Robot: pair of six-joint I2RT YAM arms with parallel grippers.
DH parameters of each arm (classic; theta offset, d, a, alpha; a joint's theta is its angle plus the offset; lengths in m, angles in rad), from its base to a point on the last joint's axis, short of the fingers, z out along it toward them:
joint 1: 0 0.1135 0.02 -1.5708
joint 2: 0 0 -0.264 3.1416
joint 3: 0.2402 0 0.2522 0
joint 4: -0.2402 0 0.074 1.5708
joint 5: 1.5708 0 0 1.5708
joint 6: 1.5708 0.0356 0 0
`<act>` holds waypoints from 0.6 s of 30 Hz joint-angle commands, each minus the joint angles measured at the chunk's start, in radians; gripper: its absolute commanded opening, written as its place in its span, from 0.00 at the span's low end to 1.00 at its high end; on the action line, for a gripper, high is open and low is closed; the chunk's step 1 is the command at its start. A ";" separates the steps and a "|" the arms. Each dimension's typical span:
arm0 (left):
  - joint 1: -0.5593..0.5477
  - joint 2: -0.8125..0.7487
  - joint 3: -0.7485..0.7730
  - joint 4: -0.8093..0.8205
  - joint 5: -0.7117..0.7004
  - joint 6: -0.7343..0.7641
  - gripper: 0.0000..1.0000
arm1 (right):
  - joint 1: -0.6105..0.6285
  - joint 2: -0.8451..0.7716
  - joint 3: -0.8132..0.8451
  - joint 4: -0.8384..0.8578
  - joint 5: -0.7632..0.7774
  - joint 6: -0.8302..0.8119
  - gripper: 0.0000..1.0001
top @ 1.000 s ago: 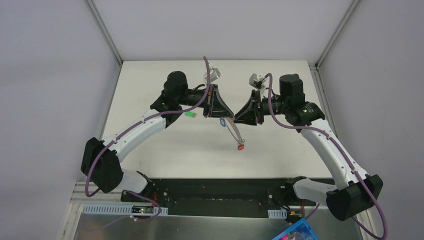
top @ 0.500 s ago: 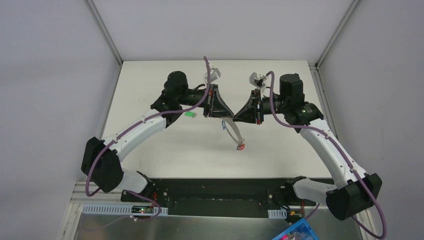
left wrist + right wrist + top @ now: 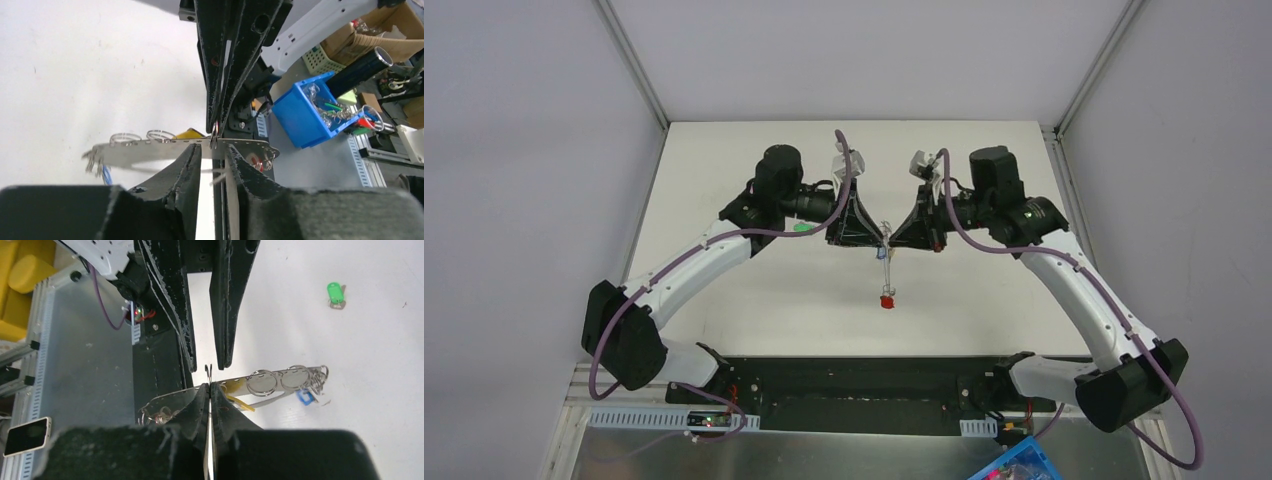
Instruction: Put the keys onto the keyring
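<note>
Green key (image 3: 333, 291), red key (image 3: 886, 300), blue key (image 3: 303, 396), yellow key (image 3: 189, 133), each head one plain colour; keyring strip (image 3: 150, 150) bare silver, unpatterned; table (image 3: 724, 170) matt white; cables (image 3: 724, 238) purple; bin (image 3: 295, 117) bright blue.

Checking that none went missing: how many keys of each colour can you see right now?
Green key: 1, lying on the table
Yellow key: 1
Blue key: 1
Red key: 1, hanging below the metal keyring strip
Total: 4 keys
</note>
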 commanded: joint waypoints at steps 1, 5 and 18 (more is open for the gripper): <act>0.005 -0.060 0.067 -0.313 -0.040 0.338 0.30 | 0.073 0.017 0.074 -0.157 0.145 -0.131 0.00; 0.002 -0.060 0.086 -0.359 -0.062 0.383 0.42 | 0.093 0.053 0.105 -0.185 0.163 -0.131 0.00; -0.053 -0.005 0.151 -0.446 -0.116 0.475 0.46 | 0.136 0.132 0.160 -0.217 0.159 -0.124 0.00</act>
